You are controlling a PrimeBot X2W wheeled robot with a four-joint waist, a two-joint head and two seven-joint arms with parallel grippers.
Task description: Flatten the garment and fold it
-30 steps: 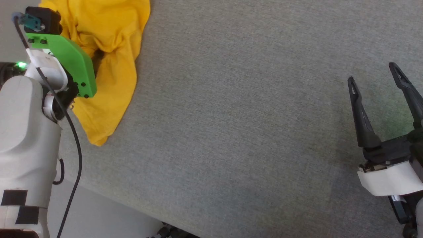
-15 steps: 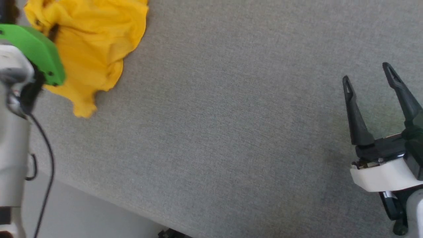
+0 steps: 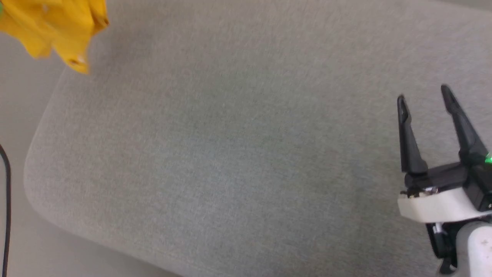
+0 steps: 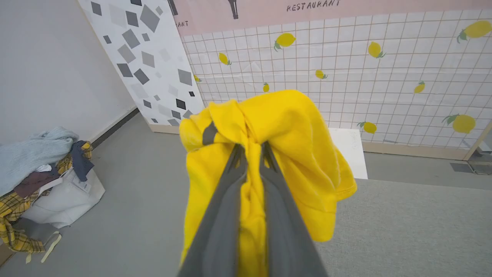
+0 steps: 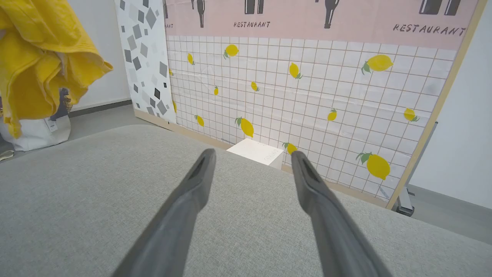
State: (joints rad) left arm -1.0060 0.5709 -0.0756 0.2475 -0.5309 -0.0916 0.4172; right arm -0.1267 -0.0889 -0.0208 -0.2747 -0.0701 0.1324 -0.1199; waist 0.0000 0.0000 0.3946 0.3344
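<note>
The garment [image 4: 284, 161], a bunched bright yellow shirt, hangs in the air with my left gripper [image 4: 250, 148] shut on a fold of it. In the head view the garment [image 3: 57, 27] dangles at the top left corner, above the far left edge of the grey table [image 3: 230, 154]. The right wrist view has the garment [image 5: 38, 65] hanging at its upper left, lifted off the table [image 5: 96, 192]. My right gripper [image 3: 423, 94] stands open over the table's right side, nothing between its fingers; in its own view the right gripper [image 5: 251, 156] points toward the back wall.
A white bag heaped with clothes [image 4: 46, 181] sits on the floor at the left by the wall. A small white box [image 5: 255, 152] stands beyond the table's far edge, before the lemon-patterned tiled panel [image 5: 307, 84]. The table's rounded near-left corner [image 3: 34, 181] borders bare floor.
My left gripper has shut on the garment and lifted it off the table, up and to the left. The head camera has shifted; the right gripper stays open.
</note>
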